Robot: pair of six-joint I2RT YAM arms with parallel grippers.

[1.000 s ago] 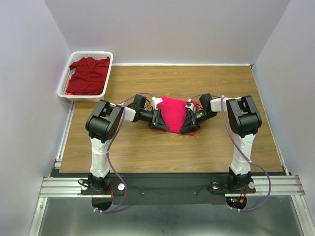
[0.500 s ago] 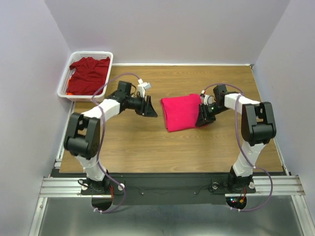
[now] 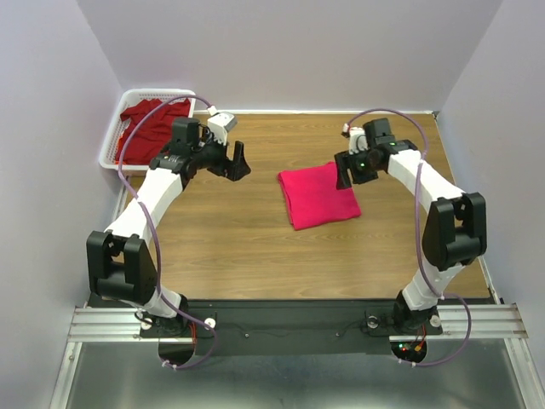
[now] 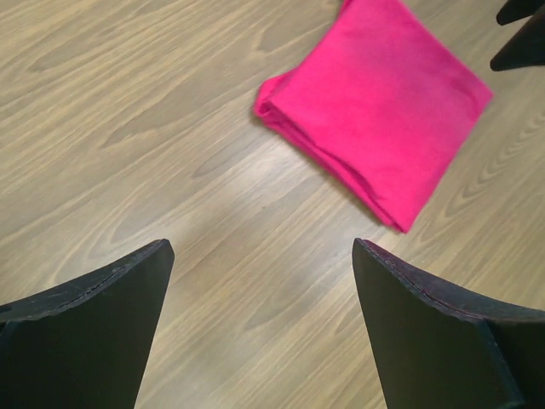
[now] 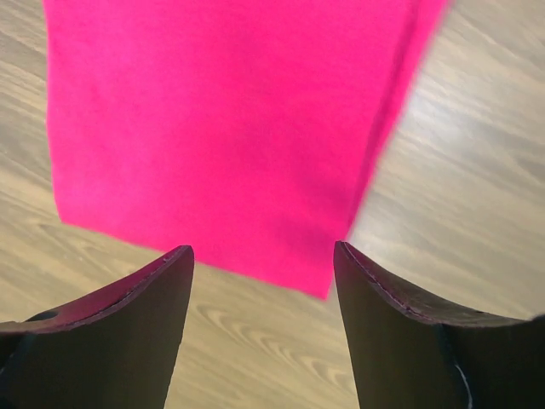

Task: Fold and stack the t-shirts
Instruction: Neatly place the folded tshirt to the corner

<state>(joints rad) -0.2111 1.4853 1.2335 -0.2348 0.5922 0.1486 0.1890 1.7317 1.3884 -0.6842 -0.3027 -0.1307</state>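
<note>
A bright pinkish-red t-shirt [image 3: 318, 194] lies folded into a small rectangle on the table, right of centre; it also shows in the left wrist view [image 4: 379, 94] and the right wrist view [image 5: 230, 128]. A darker maroon-red t-shirt [image 3: 152, 128] lies crumpled in the white basket. My left gripper [image 3: 239, 162] hangs open over bare wood between basket and folded shirt, holding nothing [image 4: 262, 256]. My right gripper [image 3: 345, 170] is open just off the folded shirt's far right corner, with nothing between its fingers [image 5: 264, 256].
The white mesh basket [image 3: 113, 141] stands at the table's far left corner, against the left wall. Grey walls close in the table on three sides. The arms' bases are on a black rail at the near edge [image 3: 281, 319].
Both grippers let go of the folded pinkish-red shirt and opened. The left arm swung away to the far left toward the basket; the right arm drew back to the far right.
</note>
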